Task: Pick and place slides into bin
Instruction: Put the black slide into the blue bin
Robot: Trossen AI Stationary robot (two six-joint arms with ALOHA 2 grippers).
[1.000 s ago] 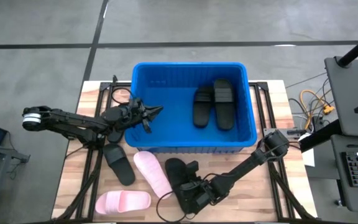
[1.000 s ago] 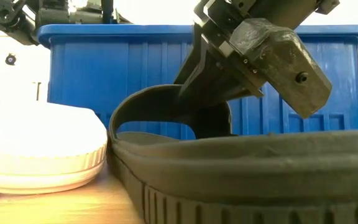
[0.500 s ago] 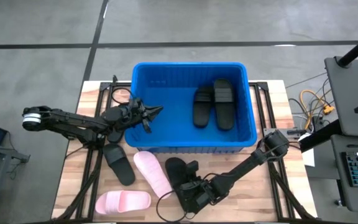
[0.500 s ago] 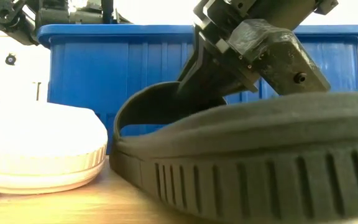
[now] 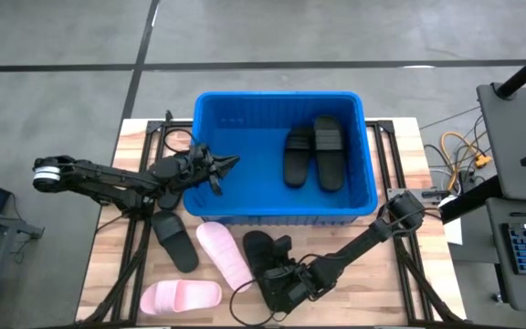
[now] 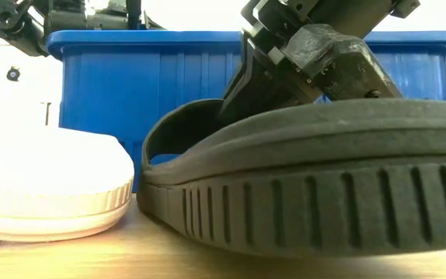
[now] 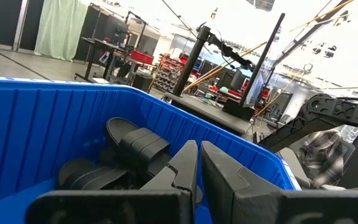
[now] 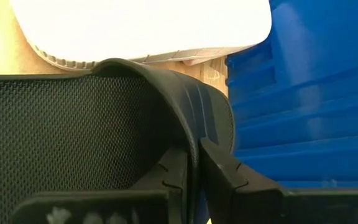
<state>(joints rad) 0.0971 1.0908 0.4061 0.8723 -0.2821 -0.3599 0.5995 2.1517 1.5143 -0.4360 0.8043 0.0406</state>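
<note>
Since a second ago, black slide (image 6: 316, 186) tipped up off desk (image 6: 91, 260); right pincer (image 8: 194, 163) clamped on strap. Thin pinch could slip mid-lift.

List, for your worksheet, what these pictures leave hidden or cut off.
- High view: right gripper covers much of its black rubber slide.
- Low view: that slide blocks the table behind; bright blue plastic bin interior unseen.
- Left wrist view: left gripper hides part of the black slides in the bin.
</note>
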